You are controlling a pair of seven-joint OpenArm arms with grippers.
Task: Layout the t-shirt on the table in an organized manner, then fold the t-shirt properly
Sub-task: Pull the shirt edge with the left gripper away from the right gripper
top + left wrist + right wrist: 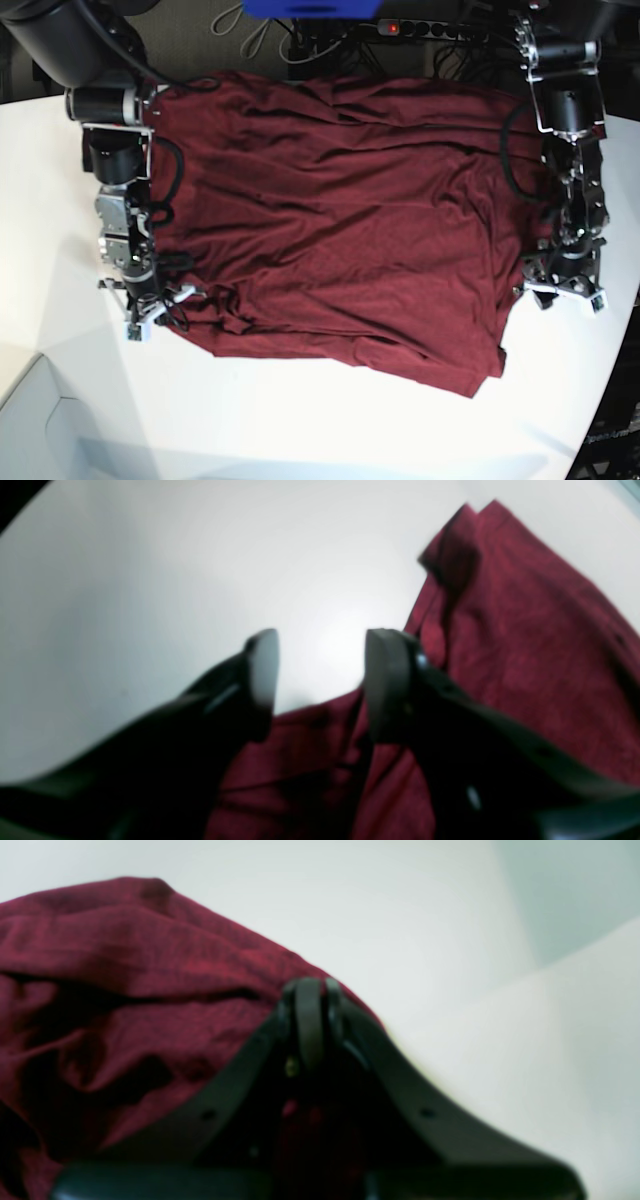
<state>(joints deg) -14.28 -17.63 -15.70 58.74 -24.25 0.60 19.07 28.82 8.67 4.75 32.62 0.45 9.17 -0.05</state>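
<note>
Layout step: shirt (pixel 340 220) spread wrinkly across table (pixel 300 430), right gripper (pixel 310 990) clenched at its edge, seemingly pinching cloth, left gripper (pixel 320 680) parted and empty over the other edge; next likely needs regrasping and tugging flat.

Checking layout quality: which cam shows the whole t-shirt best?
Base view: the t-shirt shows whole, spread wrinkled on the table between both arms. The left wrist view catches only a blurred edge section behind the open left gripper; the right wrist view shows a bunched part by the shut right gripper.
</note>
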